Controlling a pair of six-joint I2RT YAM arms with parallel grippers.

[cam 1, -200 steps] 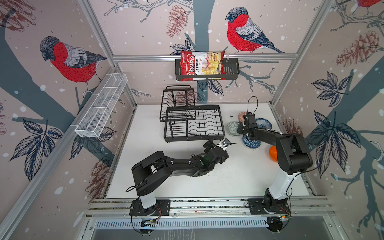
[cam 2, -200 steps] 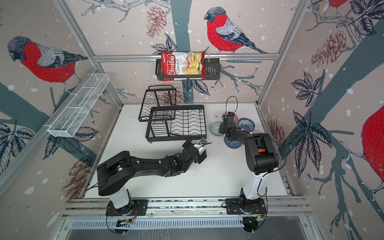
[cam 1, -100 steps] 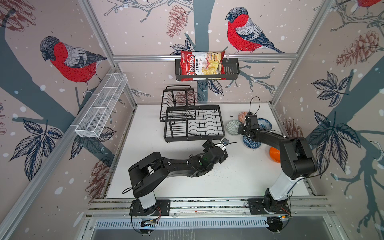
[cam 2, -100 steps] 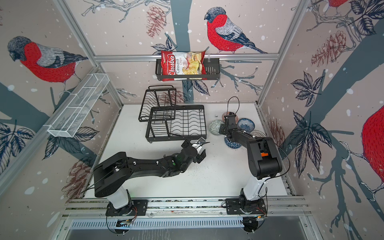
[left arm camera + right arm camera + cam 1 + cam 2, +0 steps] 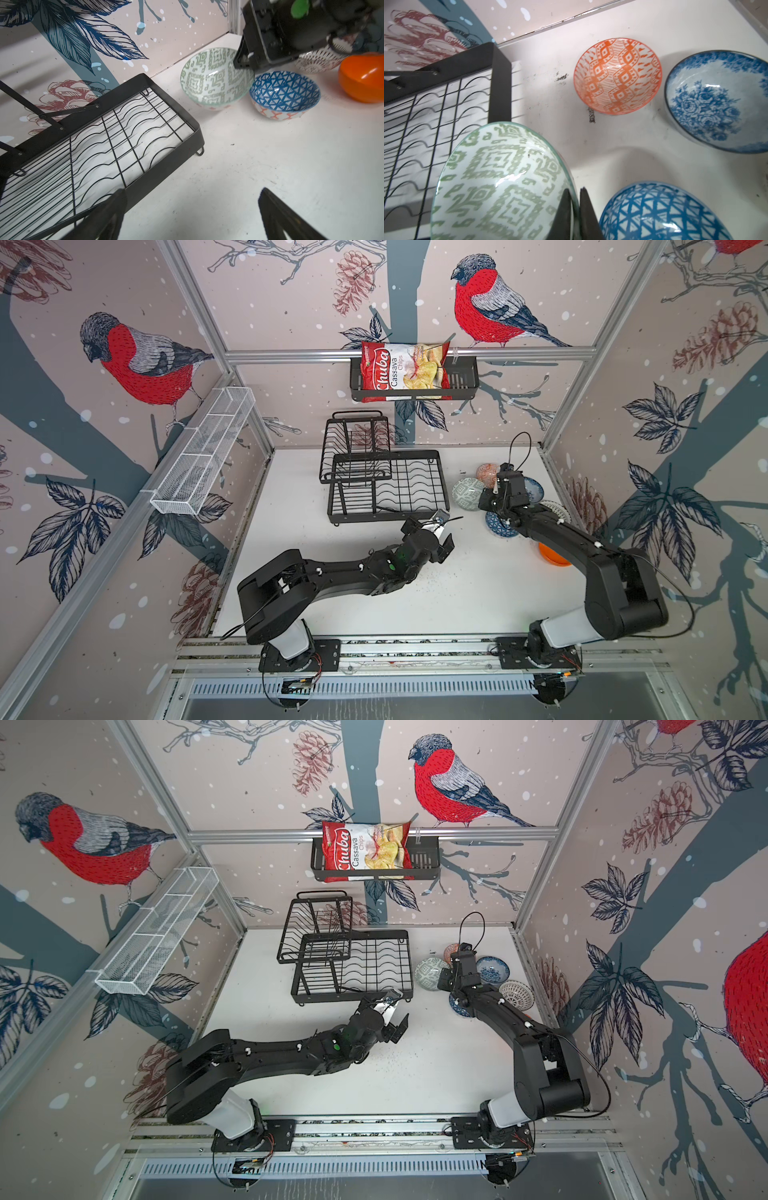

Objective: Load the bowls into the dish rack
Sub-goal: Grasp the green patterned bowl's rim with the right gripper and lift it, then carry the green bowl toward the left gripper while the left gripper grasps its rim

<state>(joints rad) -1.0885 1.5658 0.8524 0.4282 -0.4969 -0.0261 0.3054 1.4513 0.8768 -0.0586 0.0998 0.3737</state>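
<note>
We look down on a white table (image 5: 457,593) inside walls papered with bullfinches, where a black left arm (image 5: 332,572) and right arm (image 5: 582,547) reach in from the near edge. The dish rack (image 5: 162,167), made of black wire, stands at the back middle of the table, with a raised tier behind a wider tray (image 5: 415,489). All six bowls (image 5: 492,971) are outside it, clustered on the table to its right. The right gripper (image 5: 575,189) is closed on the rim of the green bowl (image 5: 500,182), one finger inside and one outside. This bowl is the nearest to the rack, just beside the tray's right edge, and it is tilted with its gripped side raised. We cannot tell whether its foot is off the table. Behind it sits the orange-patterned bowl (image 5: 617,75), with the floral bowl (image 5: 716,104) to that one's right. The dark blue bowl (image 5: 660,214) is just beside the green one on the near side, partly under the right arm in both top views. The lattice bowl (image 5: 516,994) and the plain orange bowl (image 5: 361,79) lie farther right, near the wall. The left gripper (image 5: 192,190) hovers with its jaws spread wide and nothing between them, above bare table just in front of the tray's near right corner.
</note>
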